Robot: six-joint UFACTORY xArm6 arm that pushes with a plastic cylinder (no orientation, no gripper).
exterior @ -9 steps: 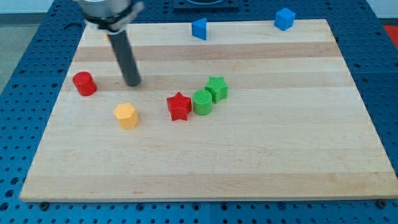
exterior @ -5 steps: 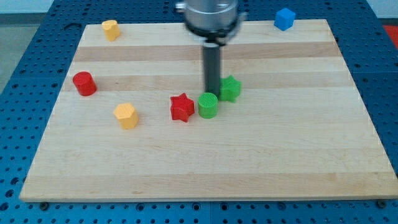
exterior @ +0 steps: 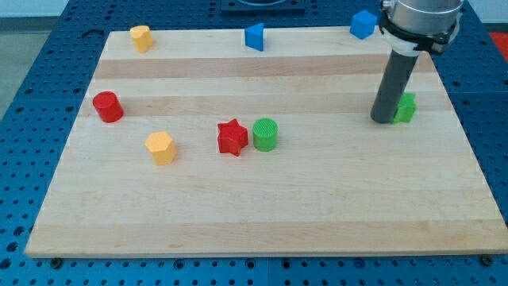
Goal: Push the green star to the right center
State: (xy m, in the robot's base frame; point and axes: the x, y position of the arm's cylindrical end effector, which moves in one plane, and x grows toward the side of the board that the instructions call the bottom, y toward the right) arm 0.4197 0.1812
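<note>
The green star [exterior: 406,108] sits near the board's right edge at mid height, partly hidden behind my rod. My tip [exterior: 383,120] rests on the board right against the star's left side. The green cylinder [exterior: 265,134] and the red star [exterior: 232,137] stand side by side near the middle of the board, well to the left of my tip.
A red cylinder [exterior: 107,106] and a yellow hexagonal block [exterior: 160,148] are at the left. Another yellow block [exterior: 141,37] is at the top left. A blue block [exterior: 254,36] sits at the top centre, a blue cube [exterior: 363,24] at the top right.
My tip has swept from the board's left through the middle to the right, carrying the green star from beside the green cylinder to near the right edge. The green cylinder and the red star shifted slightly.
</note>
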